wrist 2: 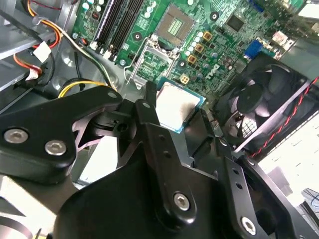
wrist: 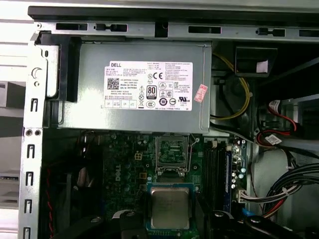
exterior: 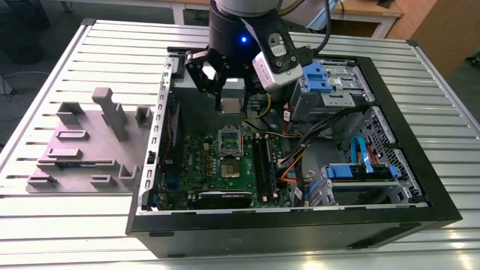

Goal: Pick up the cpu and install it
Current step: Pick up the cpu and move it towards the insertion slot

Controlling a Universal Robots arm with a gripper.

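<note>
The case (exterior: 300,222) is left open on top, so the green board (exterior: 202,163) can be reached from above. Room around the gripper (exterior: 231,107), clamped on the cpu (wrist: 169,206), is bounded by the power supply (wrist: 132,84) and a fan (wrist 2: 256,104). Toward the exterior view's right, passage is crowded by cables (exterior: 304,135) and the drive cage (exterior: 330,84).

We see a pale, softly brushed metal top on the cpu (wrist: 170,207). The gripper (exterior: 231,97) looks matt black, its screws (wrist 2: 181,200) bright metal. The green board (wrist 2: 219,50) shines like lacquer. The power supply (wrist: 89,79) is dull grey sheet metal with a white paper label (wrist: 149,85). The table (exterior: 75,225) is ribbed pale metal.
</note>
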